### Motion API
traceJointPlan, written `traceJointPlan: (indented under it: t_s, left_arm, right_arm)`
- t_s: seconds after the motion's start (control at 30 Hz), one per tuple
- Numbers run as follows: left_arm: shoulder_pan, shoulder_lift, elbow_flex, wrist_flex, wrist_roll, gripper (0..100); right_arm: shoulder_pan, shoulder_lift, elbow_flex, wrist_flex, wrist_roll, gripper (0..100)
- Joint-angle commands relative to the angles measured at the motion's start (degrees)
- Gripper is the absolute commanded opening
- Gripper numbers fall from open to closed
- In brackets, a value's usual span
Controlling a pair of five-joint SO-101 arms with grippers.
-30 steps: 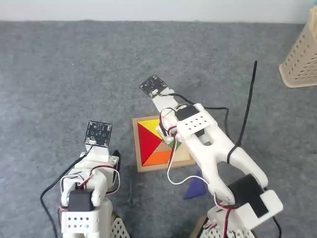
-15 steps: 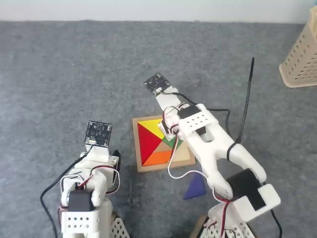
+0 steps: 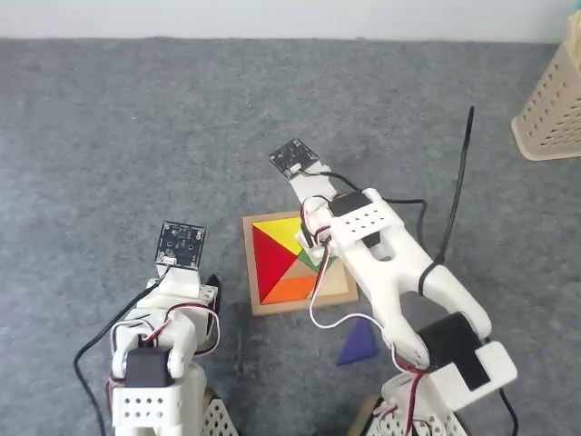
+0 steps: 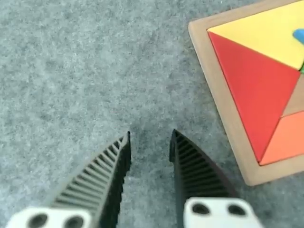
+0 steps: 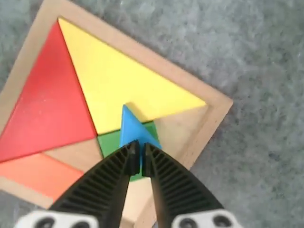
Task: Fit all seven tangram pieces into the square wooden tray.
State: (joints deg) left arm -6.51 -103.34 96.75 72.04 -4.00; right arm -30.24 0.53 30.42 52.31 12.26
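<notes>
Two white plastic arms, left arm (image 3: pixel 154 363) and right arm (image 3: pixel 399 272), show black servo blocks, hole-dotted housings, looping red, black and white wires and square black circuit boards (image 3: pixel 180 244), while the left gripper (image 4: pixel 150 137) and right gripper (image 5: pixel 140 146) have black ribbed fingers (image 4: pixel 192 166) on white screw-holed mounts.

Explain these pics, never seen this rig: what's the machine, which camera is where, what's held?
Two small robot arms sit side by side on grey carpet. One picture is from a fixed camera looking down. The other two are from cameras on each arm's wrist, looking along its fingers. The left gripper is open over bare carpet beside the wooden tray. The right gripper is shut on a blue triangle at the tray, which holds several coloured pieces. A purple triangle lies outside it on the carpet.
</notes>
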Motion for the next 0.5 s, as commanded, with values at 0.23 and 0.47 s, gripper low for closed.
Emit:
traceJointPlan:
  t_s: [0.23,0.47]
  left_arm:
    - [0.00,-0.88,-0.22,0.26,0.44,13]
    - [0.00,-0.88,-0.22,0.26,0.44,13]
  right_arm:
    - [0.84,-13.41,6.24,-5.76,-2.73,0.9]
    - [2.68,-24.22,17.85,-11.82,-2.11,0.7]
